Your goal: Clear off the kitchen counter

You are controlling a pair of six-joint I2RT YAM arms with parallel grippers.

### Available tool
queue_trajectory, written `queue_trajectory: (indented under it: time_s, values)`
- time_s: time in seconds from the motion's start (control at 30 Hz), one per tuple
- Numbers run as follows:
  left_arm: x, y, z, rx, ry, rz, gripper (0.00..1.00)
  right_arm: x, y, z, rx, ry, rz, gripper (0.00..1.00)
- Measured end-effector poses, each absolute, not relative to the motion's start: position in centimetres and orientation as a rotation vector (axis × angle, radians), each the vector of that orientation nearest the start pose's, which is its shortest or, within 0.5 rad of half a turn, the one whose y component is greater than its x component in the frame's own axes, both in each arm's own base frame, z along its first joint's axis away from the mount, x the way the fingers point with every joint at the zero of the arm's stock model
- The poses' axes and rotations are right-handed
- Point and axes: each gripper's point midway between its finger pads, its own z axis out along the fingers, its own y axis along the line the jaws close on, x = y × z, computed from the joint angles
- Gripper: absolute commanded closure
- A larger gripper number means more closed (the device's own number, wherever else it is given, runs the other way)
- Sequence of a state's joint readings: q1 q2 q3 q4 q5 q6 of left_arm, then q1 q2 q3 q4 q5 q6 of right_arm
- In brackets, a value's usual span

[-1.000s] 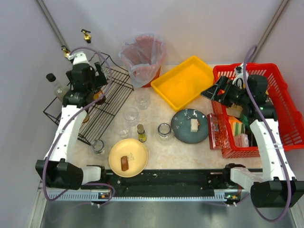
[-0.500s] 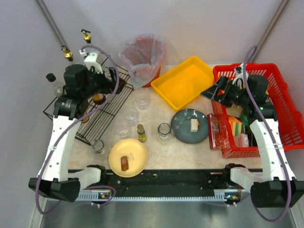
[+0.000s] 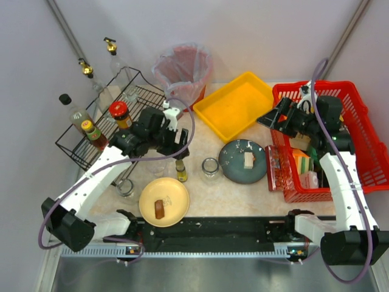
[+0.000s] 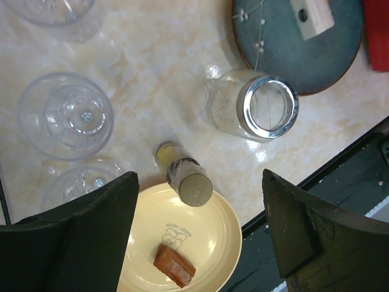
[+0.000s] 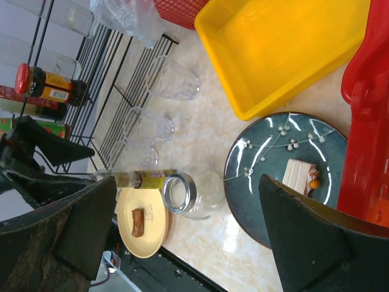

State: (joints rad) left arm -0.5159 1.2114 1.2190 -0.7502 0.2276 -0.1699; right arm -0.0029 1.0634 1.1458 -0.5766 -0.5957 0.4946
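Observation:
The kitchen counter [image 3: 243, 194] is pale marble with a black rail at the front. On it stand a small bottle of yellow liquid [image 3: 180, 170], an open glass jar [image 3: 210, 167], a teal plate [image 3: 234, 161] with a piece of cake [image 3: 248, 159], a cream plate [image 3: 173, 204] with a brown food piece [image 3: 160, 208], and several clear glasses [image 3: 167, 148]. My left gripper [image 3: 177, 145] is open and empty, hovering above the small bottle [image 4: 189, 185]. My right gripper [image 3: 270, 118] is open and empty, high beside the red basket [image 3: 364, 140].
A black wire rack [image 3: 137, 131] at the left holds a red-lidded jar [image 3: 120, 112] and sauce bottles. A bagged bin [image 3: 182, 73] stands at the back. A yellow tray [image 3: 234, 106] sits back centre. The red basket holds several packets.
My left arm has swung from the wire rack out over the middle of the counter, above the small bottle. The jars on the rack now show. The right arm has not moved.

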Motion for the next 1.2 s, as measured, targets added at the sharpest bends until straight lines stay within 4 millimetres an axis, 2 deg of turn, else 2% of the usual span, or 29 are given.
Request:
queue_trajectory:
  time_s: [0.17, 0.33, 0.57, 0.93, 1.0, 1.13, 1.2]
  values:
    - [24.2, -20.1, 19.5, 0.556, 2.400, -0.542, 0.22, 29.7, 11.4, 29.3, 0.142, 2.094, 0.914, 0.03]
    - [23.4, -20.0, 17.8, 0.563, 2.444, -0.515, 0.31, 29.7, 11.4, 28.9, 0.147, 2.102, 0.915, 0.03]
    - [23.1, -20.3, 16.3, 0.573, 2.495, -0.512, 0.38, 29.6, 11.4, 28.6, 0.150, 2.110, 0.915, 0.03]
    - [22.8, -20.6, 15.0, 0.595, 2.537, -0.497, 0.57, 29.5, 11.4, 28.4, 0.154, 2.117, 0.916, 0.03]
    - [22.7, -20.8, 14.8, 0.603, 2.540, -0.491, 0.66, 29.5, 11.4, 28.4, 0.154, 2.117, 0.915, 0.03]
    - [22.8, -20.8, 14.9, 0.602, 2.536, -0.471, 0.97, 29.5, 11.4, 28.4, 0.154, 2.117, 0.914, 0.02]
    - [22.8, -20.8, 15.1, 0.601, 2.534, -0.467, 1.00, 29.5, 11.3, 28.4, 0.154, 2.117, 0.911, 0.03]
